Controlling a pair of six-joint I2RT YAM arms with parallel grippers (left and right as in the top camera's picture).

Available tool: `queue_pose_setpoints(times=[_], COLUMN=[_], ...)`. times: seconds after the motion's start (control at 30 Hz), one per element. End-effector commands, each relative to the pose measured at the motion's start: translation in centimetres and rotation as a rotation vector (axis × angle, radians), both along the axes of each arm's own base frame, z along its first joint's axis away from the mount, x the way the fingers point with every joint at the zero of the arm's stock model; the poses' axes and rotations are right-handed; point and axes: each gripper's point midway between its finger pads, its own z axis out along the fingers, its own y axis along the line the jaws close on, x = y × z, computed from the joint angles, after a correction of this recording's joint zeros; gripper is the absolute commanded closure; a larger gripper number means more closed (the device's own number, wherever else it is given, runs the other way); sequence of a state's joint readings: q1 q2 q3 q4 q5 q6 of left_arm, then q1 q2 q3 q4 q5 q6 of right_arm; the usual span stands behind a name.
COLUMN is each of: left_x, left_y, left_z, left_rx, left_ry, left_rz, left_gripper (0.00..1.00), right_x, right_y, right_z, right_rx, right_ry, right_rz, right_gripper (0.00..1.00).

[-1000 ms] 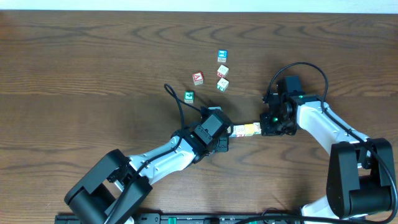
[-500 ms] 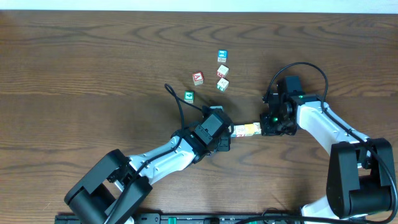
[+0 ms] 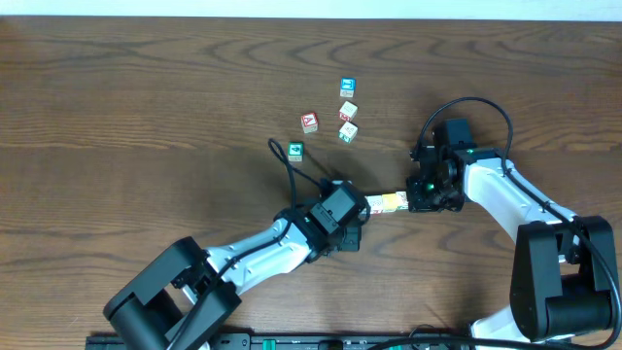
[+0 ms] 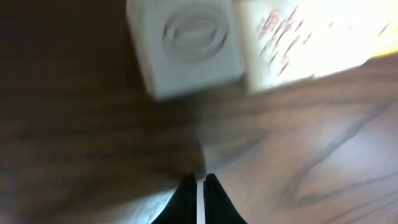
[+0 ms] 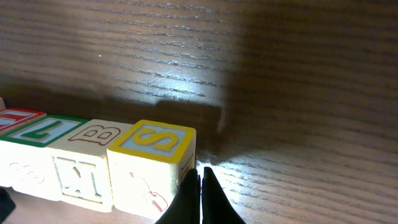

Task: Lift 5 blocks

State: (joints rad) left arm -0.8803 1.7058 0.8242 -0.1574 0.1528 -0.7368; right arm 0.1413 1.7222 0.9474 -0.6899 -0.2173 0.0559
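While the blocks (image 3: 387, 202) lie in a row between them, your left claw (image 4: 198, 185) and right claw (image 5: 200, 180) sit closed, apparently empty; open desk (image 3: 146, 117) surrounds the row.

Your two arms are the same build: white shell links, chunky black joints, fat black cylinders (image 3: 160, 301) at the base. Your left arm (image 3: 255, 250) has a thin black cable (image 3: 288, 165) looping off its wrist block (image 3: 337, 207); the right arm (image 3: 501, 190) has one arching above its wrist, plus small green lights (image 3: 429, 185). Up close the jaws are dark tapered blades.
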Motion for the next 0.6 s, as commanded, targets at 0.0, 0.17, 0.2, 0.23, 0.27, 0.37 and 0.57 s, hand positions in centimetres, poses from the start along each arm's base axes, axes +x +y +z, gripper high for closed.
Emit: queue_pose_setpoints(times=[0.0,0.17,0.2,0.23,0.27,0.37,0.57], left_x=[-1.4,-0.6,-0.1,0.2,0.7,2.0,4.9], left_y=[1.3,3.7,4.2,4.5,4.9,5.9,6.4], left_z=[-0.7,1.3,2.0,2.5,3.2,4.8,5.1], left_rx=[0.05,0.127,0.14,0.145,0.155,0.178,0.163], left_ry=[0.045,-0.034,-0.068,-0.093,-0.129,-0.219,-0.287], left_rz=[0.001,0.058,0.078,0.089,0.105,0.152,0.225], left_gripper=[0.93,0.93,0.93,0.92,0.9,0.76,0.72], right_x=[-0.2,-0.2,-0.2,-0.2,-0.2,-0.2,-0.2], right_y=[0.5,0.4,0.4,0.4,0.4,0.5,0.4], right_z=[-0.1,-0.1,-0.1,-0.1,-0.1,-0.1,-0.1], right_rx=[0.01,0.007,0.007,0.007,0.007,0.007,0.007], right_ry=[0.002,0.002,0.002,0.002,0.002,0.002,0.002], right_rz=[0.025,0.025,0.025,0.025,0.025,0.025,0.024], right_gripper=[0.99,0.99,0.99,0.99,0.99,0.99,0.99])
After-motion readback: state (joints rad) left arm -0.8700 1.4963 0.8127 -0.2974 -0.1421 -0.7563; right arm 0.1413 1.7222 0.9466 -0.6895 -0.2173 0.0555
